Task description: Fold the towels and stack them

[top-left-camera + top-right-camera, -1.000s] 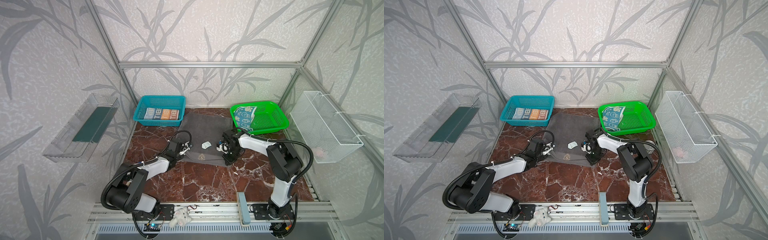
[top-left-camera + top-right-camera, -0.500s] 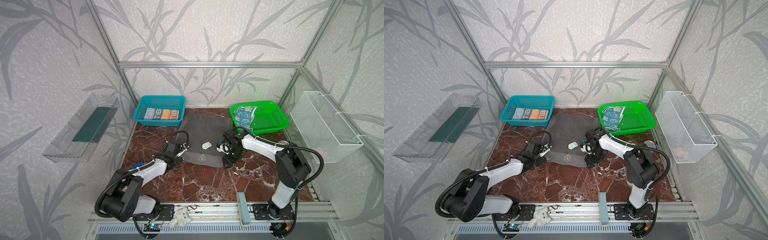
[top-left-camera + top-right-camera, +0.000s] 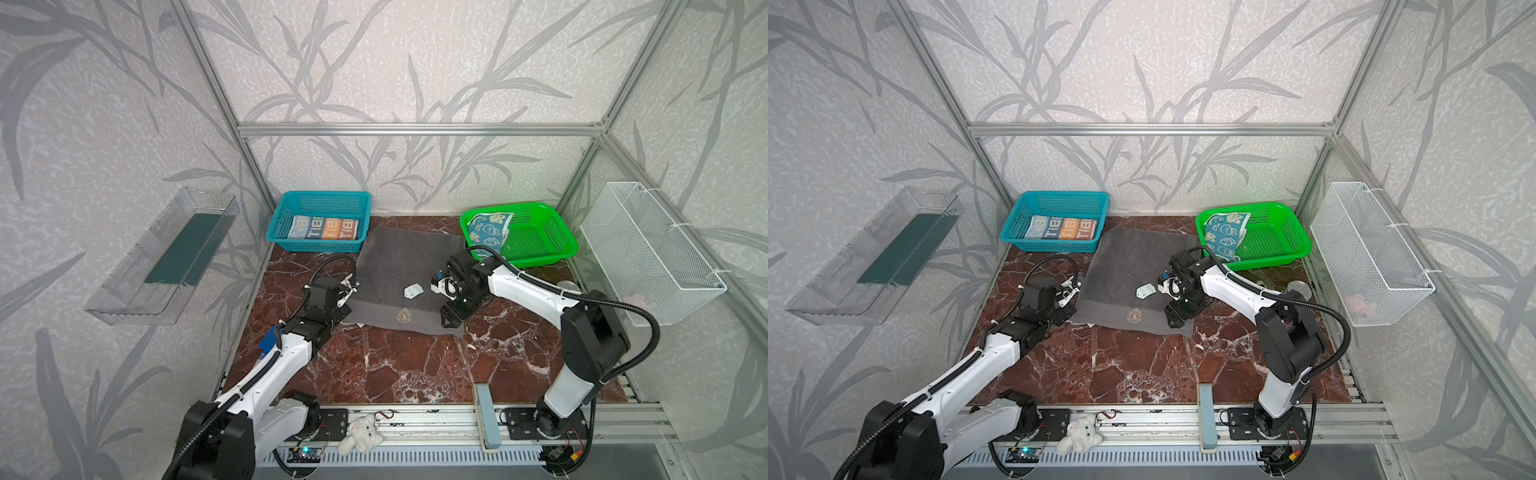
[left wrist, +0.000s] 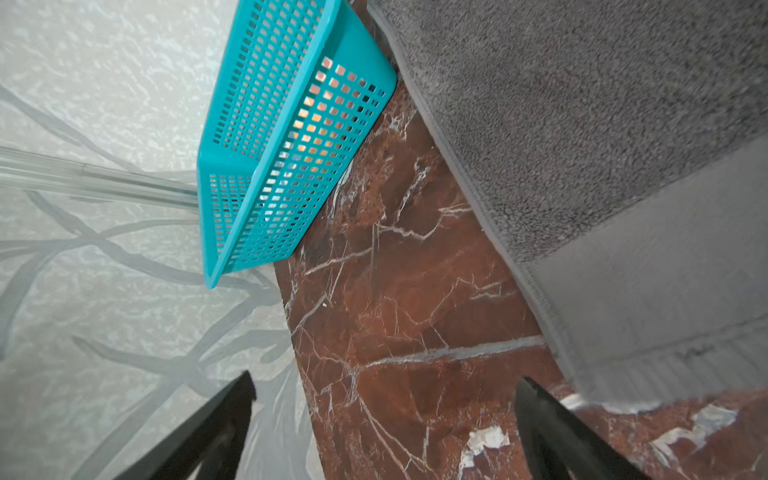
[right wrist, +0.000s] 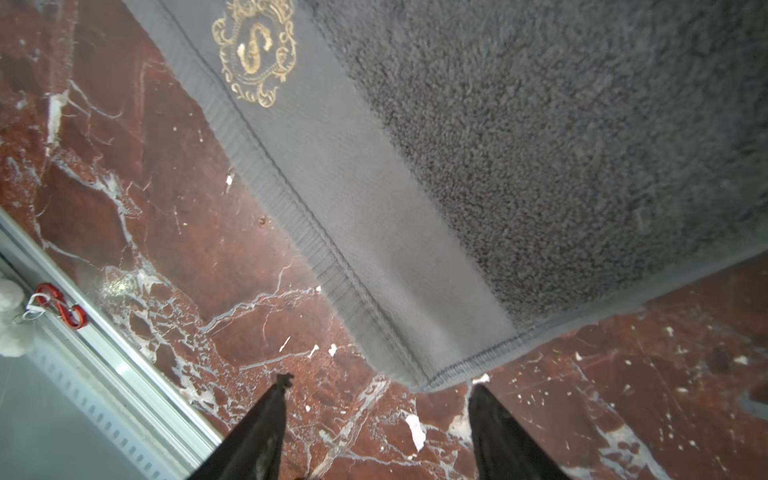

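Note:
A dark grey towel [image 3: 399, 266] [image 3: 1133, 266] with a gold crest [image 3: 403, 316] [image 5: 254, 52] lies spread flat on the marble table. A white tag [image 3: 412, 291] rests on it. My left gripper [image 3: 336, 314] [image 3: 1059, 311] [image 4: 386, 378] is open over bare marble just beside the towel's near left corner [image 4: 590, 386]. My right gripper [image 3: 451, 319] [image 3: 1175, 320] [image 5: 381, 381] is open with the near right corner [image 5: 432, 374] just ahead of its fingertips. An orange, blue and white lettered towel [image 3: 323, 227] lies folded in the turquoise basket [image 3: 320, 199]. The teal bunny towel [image 3: 488, 228] sits crumpled in the green basket [image 3: 540, 257].
A white wire basket [image 3: 648, 253] hangs on the right wall and a clear tray [image 3: 162, 257] on the left wall. A white plush toy [image 3: 359, 434] and a grey-blue block [image 3: 484, 415] sit at the front rail. A small round metal piece [image 3: 567, 286] lies near the green basket.
Both grippers were shut at the grey towel's near corners a second ago; both have opened and let go. The towel's near edge lies flat on the table.

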You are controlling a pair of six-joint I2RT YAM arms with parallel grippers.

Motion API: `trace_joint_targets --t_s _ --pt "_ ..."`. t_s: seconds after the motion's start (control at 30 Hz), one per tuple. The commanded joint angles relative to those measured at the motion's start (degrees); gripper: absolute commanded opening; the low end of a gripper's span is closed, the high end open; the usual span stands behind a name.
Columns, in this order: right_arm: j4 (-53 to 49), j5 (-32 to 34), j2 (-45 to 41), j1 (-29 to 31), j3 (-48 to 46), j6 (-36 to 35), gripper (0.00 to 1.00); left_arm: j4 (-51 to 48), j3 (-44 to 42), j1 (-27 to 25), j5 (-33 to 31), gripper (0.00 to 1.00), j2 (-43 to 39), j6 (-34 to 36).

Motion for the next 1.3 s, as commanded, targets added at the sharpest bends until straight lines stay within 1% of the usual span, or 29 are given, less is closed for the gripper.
trace_joint_targets --t_s 0.0,0.07,0.13,0.2,0.27,0.37,0.47,0.53,0.57,0.67,0.73,0.8,0.87,0.93,1.0,1.1,1.17,1.27 --pt "2.26 -1.33 1.33 -0.25 0.76 3.0 0.68 0.28 0.4 1.12 -0.83 0.99 -0.68 -1.52" --pt "4.16 -1.84 1.93 -0.2 -0.03 4.43 0.67 0.14 2.07 1.42 0.77 0.99 -0.69 -5.66" --pt "5.27 -2.16 2.87 -0.21 -0.49 5.67 0.63 -1.52 4.16 1.43 4.81 0.97 -0.3 -11.62" --pt "5.41 -2.21 4.18 -0.21 -0.66 6.18 0.53 -2.12 5.43 1.19 10.73 0.95 0.18 -17.48" --pt "5.02 -1.43 5.42 -0.21 -0.93 6.44 0.42 -3.42 6.96 1.08 14.3 0.89 0.94 -24.01" --pt "5.48 0.01 6.51 0.04 -2.68 6.6 0.31 -5.31 8.3 0.69 16.25 0.76 2.33 -29.67" --pt "6.59 0.52 7.47 0.21 -4.44 6.6 0.23 -4.75 8.24 -0.04 16.59 0.64 2.66 -33.65" --pt "5.04 1.96 8.29 0.72 -4.47 5.71 0.19 -4.32 8.13 -0.74 17.07 0.56 2.89 -36.26" --pt "3.89 2.89 8.3 1.12 -4.49 5.04 0.17 -3.97 8.08 -1.08 17.15 0.5 3.16 -37.95" --pt "1.38 5.11 7.18 1.73 -5.71 2.69 0.14 -4.93 9.15 -2.38 15.1 0.33 5.38 -43.51" --pt "0.25 6.63 5.65 1.73 -7.07 1.65 0.14 -6.94 10.61 -2.91 16.99 0.2 7.44 -43.65" --pt "-0.95 7.65 4.03 1.73 -8.32 0.2 0.13 -8.18 11.46 -3.64 18.24 0.12 8.97 -45.72" --pt "-2.62 9.1 2.94 1.74 -8.91 -0.84 0.13 -9.29 12.09 -4.65 18.39 0.01 9.6 -47.06" --pt "-3.93 10.25 1.95 1.73 -8.32 -1.11 0.12 -9.74 12.42 -5.14 18.19 0.0 9.9 -49.95" --pt "-4.88 11.04 1.21 1.7 -7.3 -1.49 0.12 -9.57 12.14 -5.4 19.58 0.0 10.81 -53.1" --pt "-5.7 11.61 0.49 1.55 -5.22 -1.83 0.12 -9.36 12.02 -6.28 19.07 0.0 13.07 -55.95" --pt "-3.16 9.74 -0.78 1.26 -4.67 -1.29 0.15 -8.26 12.01 -6.76 19.42 0.0 15.05 -57.07" --pt "2.86 5.1 -1.87 0.3 -4.55 1.6 0.18 -7.12 13.0 -7.27 19.11 0.0 18.69 -58.54"
